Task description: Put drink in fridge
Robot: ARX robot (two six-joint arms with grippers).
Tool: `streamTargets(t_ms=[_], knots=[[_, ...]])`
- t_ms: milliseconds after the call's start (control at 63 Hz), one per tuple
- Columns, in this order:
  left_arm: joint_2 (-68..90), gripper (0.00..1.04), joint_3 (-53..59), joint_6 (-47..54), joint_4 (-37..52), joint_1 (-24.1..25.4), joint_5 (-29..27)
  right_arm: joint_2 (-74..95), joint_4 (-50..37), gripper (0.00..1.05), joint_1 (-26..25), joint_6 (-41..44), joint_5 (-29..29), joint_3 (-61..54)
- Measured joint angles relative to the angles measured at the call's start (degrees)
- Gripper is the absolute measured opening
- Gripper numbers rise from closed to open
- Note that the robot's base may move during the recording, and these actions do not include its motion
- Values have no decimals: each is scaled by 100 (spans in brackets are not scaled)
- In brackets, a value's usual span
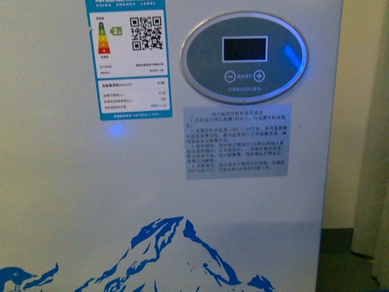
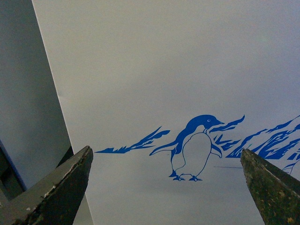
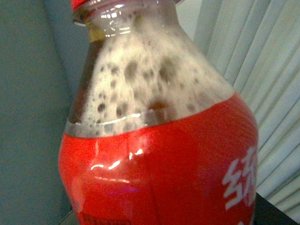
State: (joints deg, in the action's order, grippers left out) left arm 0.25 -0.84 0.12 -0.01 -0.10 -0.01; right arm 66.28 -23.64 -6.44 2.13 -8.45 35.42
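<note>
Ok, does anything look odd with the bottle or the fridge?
Yes: the bottle is filled with foam above its red label, as if shaken. The fridge shows no damage.

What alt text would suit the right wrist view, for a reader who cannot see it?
Close-up of a clear plastic drink bottle with a red label, foam filling its shoulder and a red cap just in frame. Behind it hang pale pleated curtains and a grey wall.
</note>
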Motion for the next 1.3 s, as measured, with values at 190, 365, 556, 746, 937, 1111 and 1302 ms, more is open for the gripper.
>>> streamTargets(t_ms=[190, 365, 556, 746, 937, 1111, 1302], knots=[[0, 97, 0, 0, 0, 0, 0, -1891, 260, 41, 748, 382, -820, -409], [0, 97, 0, -2, 0, 0, 0, -3130, 350, 41, 1676, 831, -1779, -695], [0, 97, 0, 0, 0, 0, 0, -4376, -166, 41, 2920, 1705, -3165, -1266], [0, 97, 0, 0, 0, 0, -2, -4590, -140, 41, 2691, 1633, -3080, -1517], [0, 97, 0, -2, 0, 0, -2, -4691, 254, 41, 2479, 931, -3045, -1784], [0, 97, 0, 0, 0, 0, -2, -4795, 601, 41, 2406, 415, -2791, -1797], [0, 97, 0, 0, 0, 0, 0, -4990, 1143, 41, 2245, -120, -2404, -1801]])
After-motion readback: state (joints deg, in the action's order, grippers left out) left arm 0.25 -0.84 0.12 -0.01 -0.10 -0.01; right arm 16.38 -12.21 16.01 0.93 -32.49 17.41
